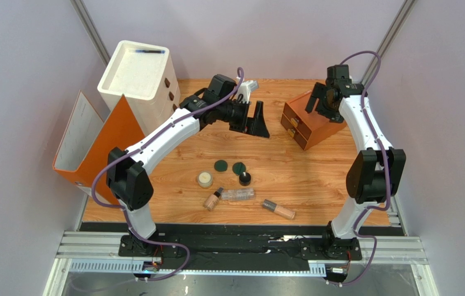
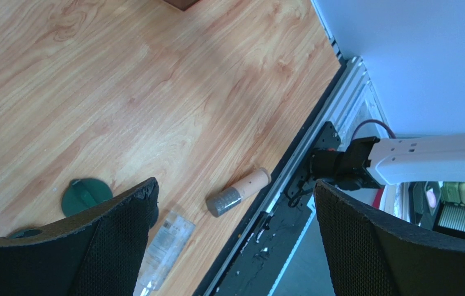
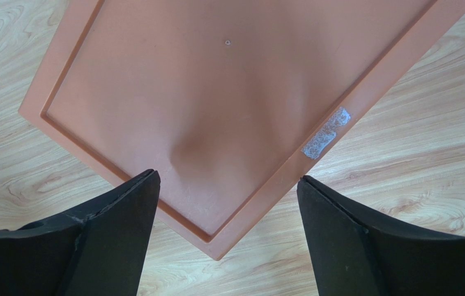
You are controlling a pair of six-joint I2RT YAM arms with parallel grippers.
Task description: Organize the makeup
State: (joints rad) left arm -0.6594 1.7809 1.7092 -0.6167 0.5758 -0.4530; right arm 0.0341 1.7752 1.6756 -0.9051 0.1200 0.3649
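The makeup lies in a loose group on the wooden table near the front: a cream jar (image 1: 205, 179), two dark-green discs (image 1: 220, 165) (image 1: 238, 168), a black jar (image 1: 245, 179), a clear tube (image 1: 237, 195) and two beige dark-capped tubes (image 1: 212, 200) (image 1: 279, 209). My left gripper (image 1: 256, 121) is open and empty, raised behind the group. Its wrist view shows a green disc (image 2: 85, 194), the clear tube (image 2: 164, 250) and a beige tube (image 2: 239, 192) below the open gripper (image 2: 236, 186). My right gripper (image 1: 322, 102) hangs open and empty above the small orange drawer box (image 1: 311, 120).
In the right wrist view the orange box top (image 3: 235, 92) fills the space between my open gripper (image 3: 227, 179). A tall white drawer cabinet (image 1: 136, 77) and an orange-and-white folder (image 1: 93, 142) stand at the back left. A metal rail (image 2: 315, 154) edges the table front.
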